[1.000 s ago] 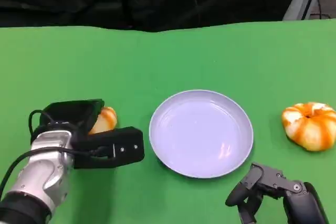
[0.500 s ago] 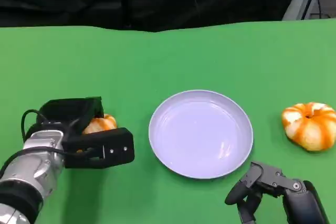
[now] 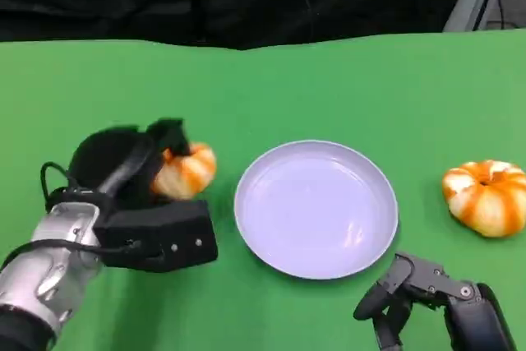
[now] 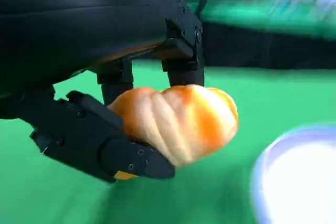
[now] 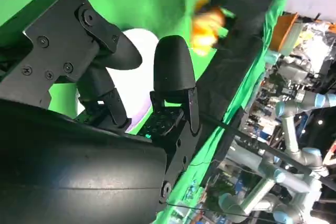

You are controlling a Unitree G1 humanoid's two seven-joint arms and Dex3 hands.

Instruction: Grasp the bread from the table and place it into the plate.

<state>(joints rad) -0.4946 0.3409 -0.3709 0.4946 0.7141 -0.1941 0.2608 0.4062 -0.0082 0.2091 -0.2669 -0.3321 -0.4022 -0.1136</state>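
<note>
My left hand [image 3: 140, 195] grips an orange-and-cream bread roll [image 3: 186, 172], lifted off the green table just left of the plate. The left wrist view shows the bread roll [image 4: 181, 121] clamped between black fingers [image 4: 121, 153], with the plate's rim [image 4: 262, 171] beside it. The pale lavender plate [image 3: 255, 228] lies at the table's middle with nothing on it. My right hand [image 3: 427, 297] rests near the front edge, below the plate's right side, fingers curled in and holding nothing. In the right wrist view the right hand's fingers [image 5: 173, 74] point toward the plate [image 5: 142, 43].
A second orange-and-white round bun [image 3: 486, 196] lies at the right edge of the green table [image 3: 329, 88]. A dark backdrop runs behind the table's far edge. In the right wrist view, other robot arms [image 5: 294, 145] stand beyond the table.
My left hand has risen and carried the bread up and to the right, closer to the plate's left rim. The right hand has not moved.
</note>
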